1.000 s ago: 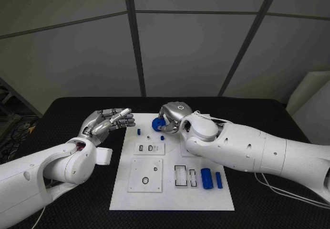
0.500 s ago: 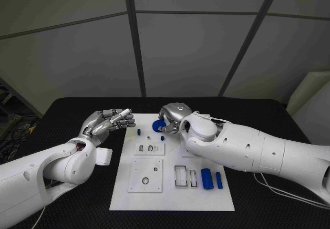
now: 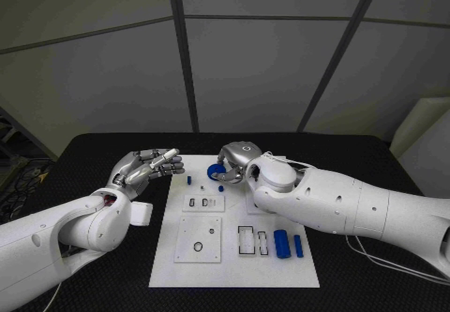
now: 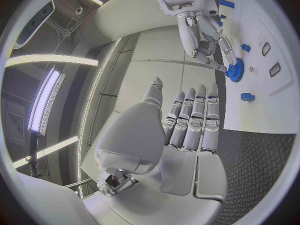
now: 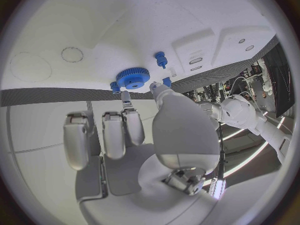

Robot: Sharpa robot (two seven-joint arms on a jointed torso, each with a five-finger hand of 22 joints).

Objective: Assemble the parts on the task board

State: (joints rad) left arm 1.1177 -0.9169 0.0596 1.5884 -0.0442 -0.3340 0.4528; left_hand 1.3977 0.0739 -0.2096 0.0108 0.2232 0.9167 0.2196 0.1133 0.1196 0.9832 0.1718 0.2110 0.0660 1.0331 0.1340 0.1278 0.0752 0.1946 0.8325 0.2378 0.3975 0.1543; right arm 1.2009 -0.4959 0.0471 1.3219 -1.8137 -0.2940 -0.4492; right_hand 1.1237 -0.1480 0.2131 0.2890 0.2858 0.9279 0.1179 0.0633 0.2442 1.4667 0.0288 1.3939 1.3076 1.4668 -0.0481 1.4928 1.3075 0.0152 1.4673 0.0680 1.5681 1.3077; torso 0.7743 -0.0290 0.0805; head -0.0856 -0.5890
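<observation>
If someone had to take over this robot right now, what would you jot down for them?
Right hand holds the blue gear at the far end of the board. Left hand hovers open beside the board, holding nothing. Two small pegs stand near the gear. Two blue cylinders lie loose by the empty slots nearer the robot. Left: seat the gear, then place those cylinders.

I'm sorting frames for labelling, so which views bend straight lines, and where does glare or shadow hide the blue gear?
Head view: lines stay straight; the blue gear lies partly hidden under the right hand. Left wrist view: heavy fisheye curves the task board edge, and bright ceiling strips glare beside the left hand. Right wrist view: same bending; the gear is evenly lit and sharp.
</observation>
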